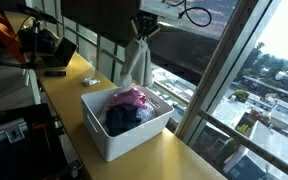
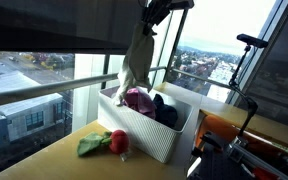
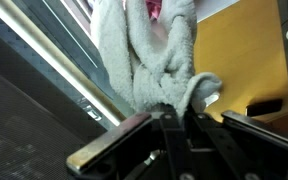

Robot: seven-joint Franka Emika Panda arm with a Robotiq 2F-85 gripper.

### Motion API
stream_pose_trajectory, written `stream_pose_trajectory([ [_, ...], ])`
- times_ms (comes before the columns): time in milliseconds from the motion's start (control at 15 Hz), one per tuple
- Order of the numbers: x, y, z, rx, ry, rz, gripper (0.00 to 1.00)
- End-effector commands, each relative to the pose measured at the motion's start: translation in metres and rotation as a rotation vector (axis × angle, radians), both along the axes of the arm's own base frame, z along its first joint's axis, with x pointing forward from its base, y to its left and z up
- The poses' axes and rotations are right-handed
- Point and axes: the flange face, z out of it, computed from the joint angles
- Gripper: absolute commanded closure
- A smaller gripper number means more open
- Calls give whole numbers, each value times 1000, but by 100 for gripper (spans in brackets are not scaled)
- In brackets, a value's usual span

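My gripper [image 1: 141, 32] is shut on a grey-white towel [image 1: 137, 62] and holds it hanging in the air over the far side of a white bin [image 1: 106, 135]. In an exterior view the gripper [image 2: 147, 18] is high up and the towel [image 2: 135, 60] dangles, its lower end close above the bin [image 2: 149, 137]. In the wrist view the towel [image 3: 149, 50] fills the middle, pinched between my fingers [image 3: 174, 108]. The bin holds a pink cloth [image 1: 131, 98] and a dark cloth [image 1: 124, 118], also seen in an exterior view as pink [image 2: 138, 99] and dark [image 2: 167, 112].
The bin stands on a yellow wooden counter [image 1: 74, 92] along a big window. A green and red plush toy lies in front of the bin. A laptop [image 1: 52, 47] and small items sit at the counter's far end.
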Motion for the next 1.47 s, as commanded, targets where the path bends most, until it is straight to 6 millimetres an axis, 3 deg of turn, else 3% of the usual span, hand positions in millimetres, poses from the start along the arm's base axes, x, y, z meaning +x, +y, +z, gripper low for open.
stream_pose_trajectory([
  [0, -12, -31, 10, 19, -11, -35, 97],
  [133, -12, -37, -14, -7, 18, -54, 97],
  [267, -13, -38, -51, -38, 53, -55, 97],
  [333, -13, -37, -69, -52, 63, -59, 76],
  [400, -11, -37, -87, -64, 74, -66, 62],
  [600, -7, -35, -117, -59, 89, -78, 43],
  [800, -13, -21, -112, -48, 75, -55, 21],
  [1000, -34, 21, -110, -60, 51, 19, 0],
  [1133, -52, 62, -124, -87, 38, 91, 0],
  [1400, -95, 133, -181, -199, 18, 284, 0],
])
